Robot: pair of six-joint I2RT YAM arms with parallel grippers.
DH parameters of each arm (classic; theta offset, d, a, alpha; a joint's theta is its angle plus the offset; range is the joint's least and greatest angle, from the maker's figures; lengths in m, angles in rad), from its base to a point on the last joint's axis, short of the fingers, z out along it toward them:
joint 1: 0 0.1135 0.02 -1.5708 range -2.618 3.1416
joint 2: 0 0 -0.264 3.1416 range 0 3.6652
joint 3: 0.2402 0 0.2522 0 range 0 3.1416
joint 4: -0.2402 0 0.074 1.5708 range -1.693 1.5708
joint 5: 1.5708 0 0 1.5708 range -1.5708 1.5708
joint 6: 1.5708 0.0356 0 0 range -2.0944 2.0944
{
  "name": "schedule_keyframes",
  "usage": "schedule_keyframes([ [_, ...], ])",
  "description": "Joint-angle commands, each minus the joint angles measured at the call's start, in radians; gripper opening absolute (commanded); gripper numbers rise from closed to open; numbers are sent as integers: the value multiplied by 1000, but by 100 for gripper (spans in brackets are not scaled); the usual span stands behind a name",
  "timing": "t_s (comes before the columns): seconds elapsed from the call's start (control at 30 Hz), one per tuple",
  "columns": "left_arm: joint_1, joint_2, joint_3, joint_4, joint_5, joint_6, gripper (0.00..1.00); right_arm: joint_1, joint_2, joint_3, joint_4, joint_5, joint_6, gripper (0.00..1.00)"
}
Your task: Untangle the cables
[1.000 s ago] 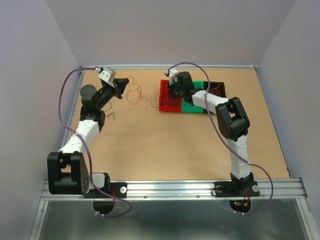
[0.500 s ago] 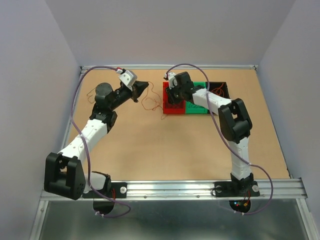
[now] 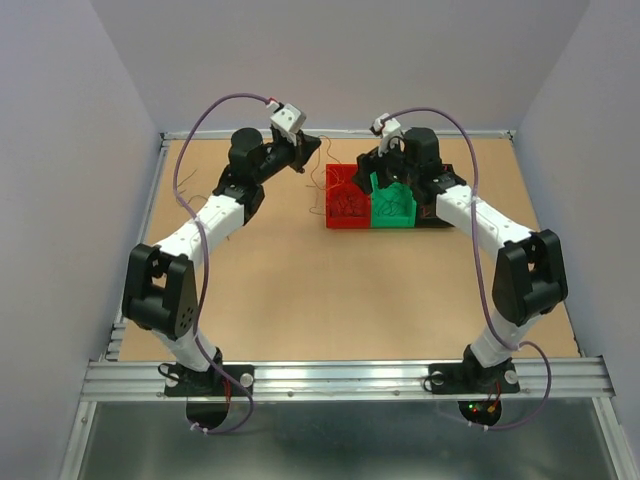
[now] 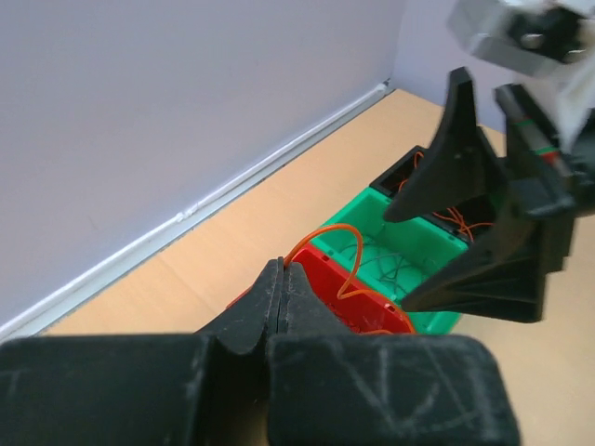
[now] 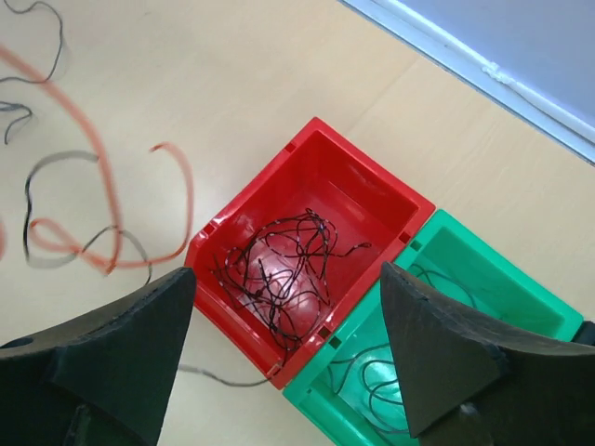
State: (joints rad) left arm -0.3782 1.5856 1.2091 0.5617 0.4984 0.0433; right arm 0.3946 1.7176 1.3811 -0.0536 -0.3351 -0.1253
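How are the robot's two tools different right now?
The left tool is pinched shut, but the right tool is wide open. The left tool grips a thin orange wire, and the right tool holds nothing. The right tool hangs over the red bin, while the left tool is off to that bin's side. Both tools are black and have two fingers.

No word, label, brand, number or sign can be read in any of the views. The only marks are pale scuffs on the black body of the left tool (image 4: 283,271), and they form no letters.
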Motion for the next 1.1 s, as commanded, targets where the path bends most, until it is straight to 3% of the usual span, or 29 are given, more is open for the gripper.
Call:
schedule_keyframes([
  [0.0,-2,56,117,4,-35,-33,0,-16,-32,-100,150,-137,-2,83],
  [0.3,-7,87,190,-26,-47,-79,0,-16,-67,-217,259,-410,-24,90],
  [0.5,-14,33,194,-55,-78,-76,0,-13,-61,-235,264,-400,-72,91],
  [0.7,1,-79,143,-138,-429,-21,0,23,-27,-229,224,-360,-138,89],
  [0.83,33,-199,-11,-112,-664,59,0,82,10,-189,143,-271,-203,86],
  [1.07,220,-266,-72,-336,-575,170,0,164,40,-139,57,-154,-296,84],
])
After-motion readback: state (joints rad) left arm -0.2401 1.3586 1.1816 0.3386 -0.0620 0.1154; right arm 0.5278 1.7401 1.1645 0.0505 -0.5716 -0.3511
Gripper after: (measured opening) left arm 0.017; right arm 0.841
